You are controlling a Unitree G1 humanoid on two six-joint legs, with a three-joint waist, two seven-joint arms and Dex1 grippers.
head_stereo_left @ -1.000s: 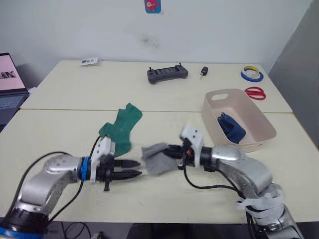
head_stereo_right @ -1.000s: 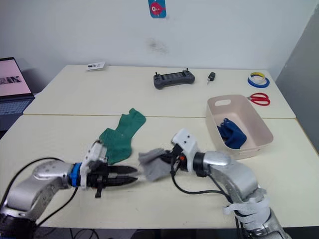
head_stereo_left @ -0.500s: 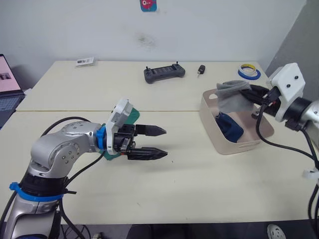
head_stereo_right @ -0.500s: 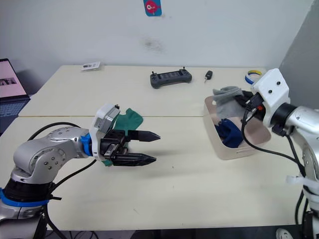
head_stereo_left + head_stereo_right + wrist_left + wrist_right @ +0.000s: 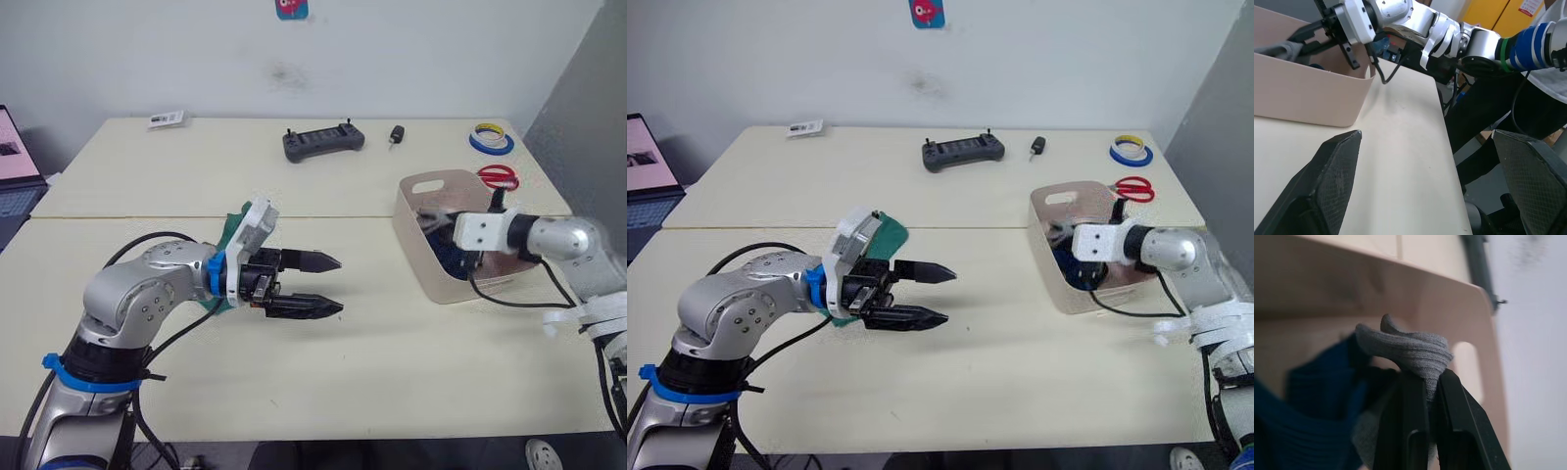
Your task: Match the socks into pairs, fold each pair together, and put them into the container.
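Observation:
The pale pink container [image 5: 460, 290] stands at the right of the table. Inside it my right gripper [image 5: 1427, 377] is shut on a folded grey sock bundle [image 5: 1410, 350], beside dark blue socks [image 5: 1317, 401] lying on the tub's floor. The head views show that gripper [image 5: 434, 221] low within the tub walls. My left gripper [image 5: 339, 285] hovers open over the table's middle, nothing between its fingers. A green sock [image 5: 890, 238] lies behind its wrist, mostly hidden. In the left wrist view the container [image 5: 1303, 93] is ahead of the spread fingers.
A black controller [image 5: 323, 144] and a small black object [image 5: 395, 135] sit at the far edge. Tape rolls [image 5: 493, 140] and red scissors [image 5: 500, 176] lie behind the container. A laptop [image 5: 15, 166] is at the far left, a card [image 5: 165, 119] at the back left.
My right gripper has come down with the grey socks from above the container's rim into the container. My left gripper has edged slightly right and stays open.

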